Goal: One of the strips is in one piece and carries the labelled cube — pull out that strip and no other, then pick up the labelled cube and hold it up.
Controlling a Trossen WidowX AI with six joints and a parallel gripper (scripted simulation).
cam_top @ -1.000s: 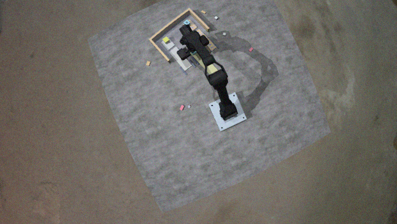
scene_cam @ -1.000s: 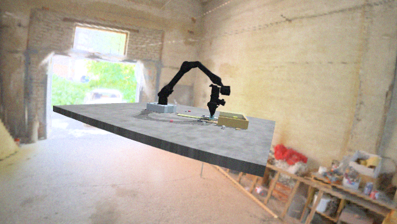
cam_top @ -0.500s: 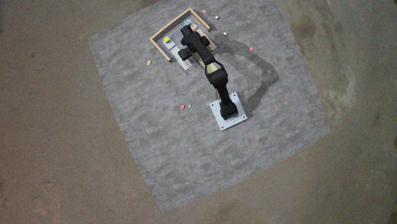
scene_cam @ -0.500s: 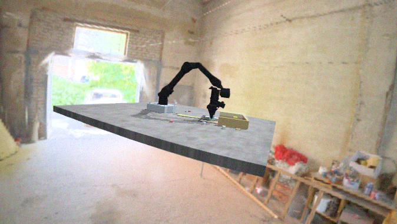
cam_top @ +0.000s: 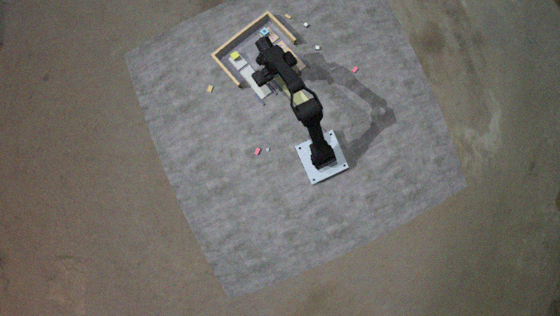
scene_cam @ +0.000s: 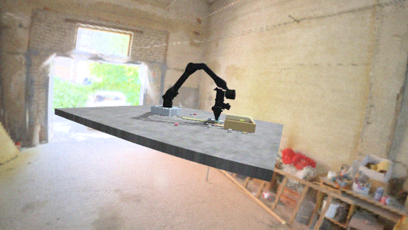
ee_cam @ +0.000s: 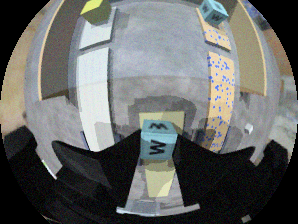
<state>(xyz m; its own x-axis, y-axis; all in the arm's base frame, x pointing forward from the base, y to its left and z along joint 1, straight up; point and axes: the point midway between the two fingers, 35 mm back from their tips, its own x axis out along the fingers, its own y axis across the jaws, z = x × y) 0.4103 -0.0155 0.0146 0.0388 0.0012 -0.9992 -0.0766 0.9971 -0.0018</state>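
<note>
My gripper [ee_cam: 156, 133] [scene_cam: 217, 119] is shut on a light-blue cube [ee_cam: 158, 146] marked W and 3, low over the pale yellow strip [ee_cam: 160, 181] [cam_top: 300, 99]. That strip shows no gap where it is visible and reaches out toward the arm's base; the arm hides part of it. The white strip [ee_cam: 94, 100] [cam_top: 254, 81] is split from a short piece [ee_cam: 96, 36] bearing a plain yellow cube [ee_cam: 95, 11] [cam_top: 235, 55]. The blue-speckled orange strip [ee_cam: 220, 100] is split from a short piece [ee_cam: 216, 38] bearing another marked blue cube [ee_cam: 213, 12] [cam_top: 264, 32].
A wooden wall [cam_top: 241, 33] [scene_cam: 239, 126] surrounds the strips' far ends on three sides and is open toward the base. Dark rails [cam_top: 261, 101] flank the strips. Outside lie a red block [cam_top: 257, 150], another red block [cam_top: 355, 69], an orange block [cam_top: 210, 88] and a white block [cam_top: 317, 47].
</note>
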